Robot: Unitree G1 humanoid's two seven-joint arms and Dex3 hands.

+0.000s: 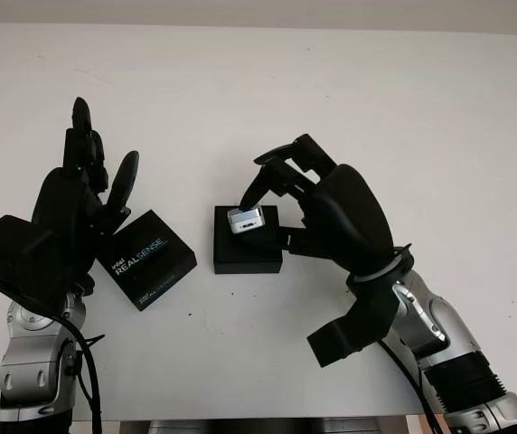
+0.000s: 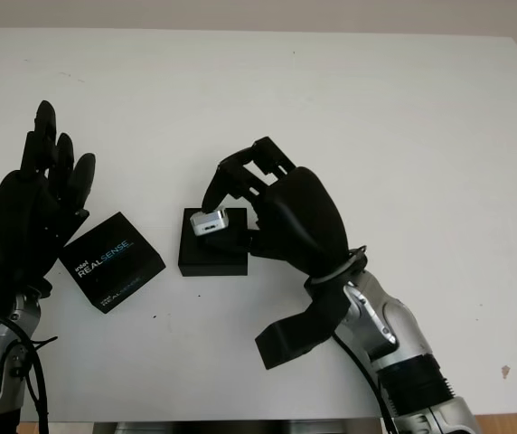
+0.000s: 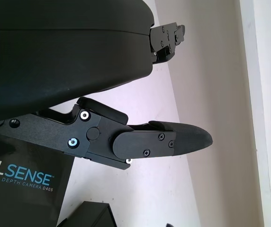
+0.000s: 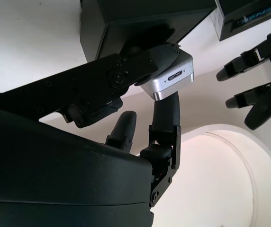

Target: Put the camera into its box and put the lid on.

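Fingers (image 4: 166, 111) of the right hand (image 1: 331, 212) were pinched around the small silver camera (image 1: 246, 218), holding it right over the open black box (image 1: 248, 240) on the white desk (image 1: 331, 90). Lid (image 1: 145, 258) sat just beside the box. Left hand (image 1: 73, 203) was open, hovering next to the lid.

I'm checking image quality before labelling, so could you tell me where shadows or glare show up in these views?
Left eye view: soft shadows on the white table beneath the right hand. Right wrist view: highlights on the silver camera, a curved shadow edge on the table. Left wrist view: the left hand dims the lid.
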